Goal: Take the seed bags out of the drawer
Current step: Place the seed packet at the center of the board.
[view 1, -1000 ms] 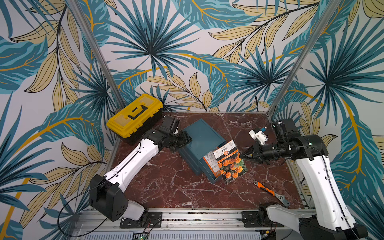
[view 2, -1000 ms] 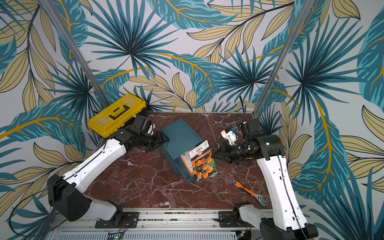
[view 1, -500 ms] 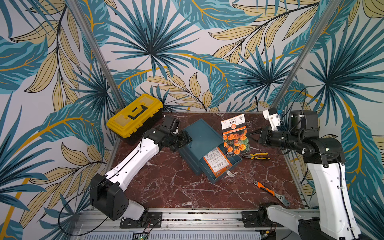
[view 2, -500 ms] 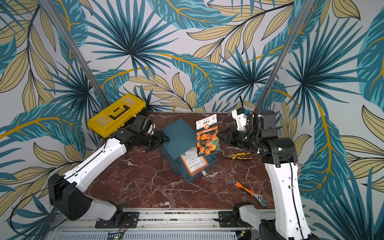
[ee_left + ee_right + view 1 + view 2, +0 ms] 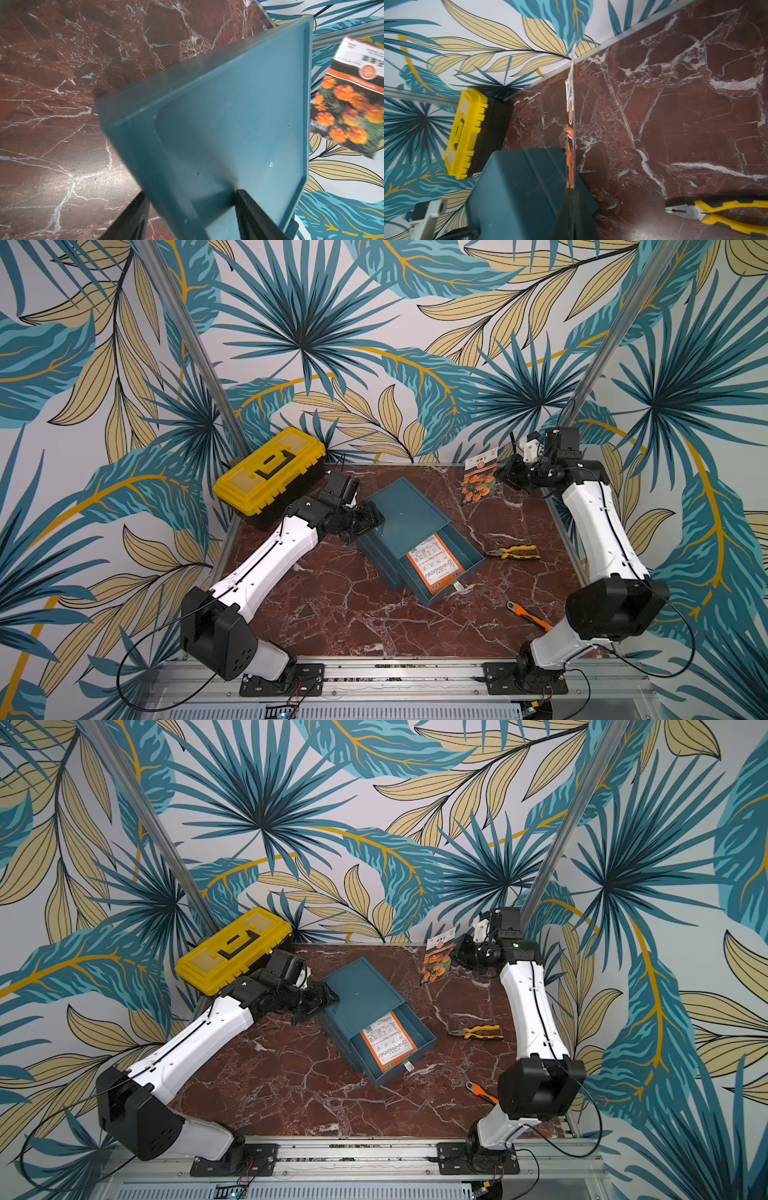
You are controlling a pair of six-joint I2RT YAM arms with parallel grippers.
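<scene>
Lifted seed bag point(image 5: 480, 479) in the air, second seed bag point(image 5: 434, 565) flat in the drawer point(image 5: 466, 552)

The lifted packet, orange flowers under a white printed band, hangs nearly upright over the far right of the table point(image 5: 332, 614), one edge pinched in the closed jaws of the right gripper point(image 5: 501, 474). The second, orange-bordered with its white text panel facing up, lies lengthwise in the pulled-out teal drawer.

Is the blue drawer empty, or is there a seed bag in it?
Not empty: one seed bag lies flat in the pulled-out drawer, printed side up. The right claw holds another bag outside it.
</scene>
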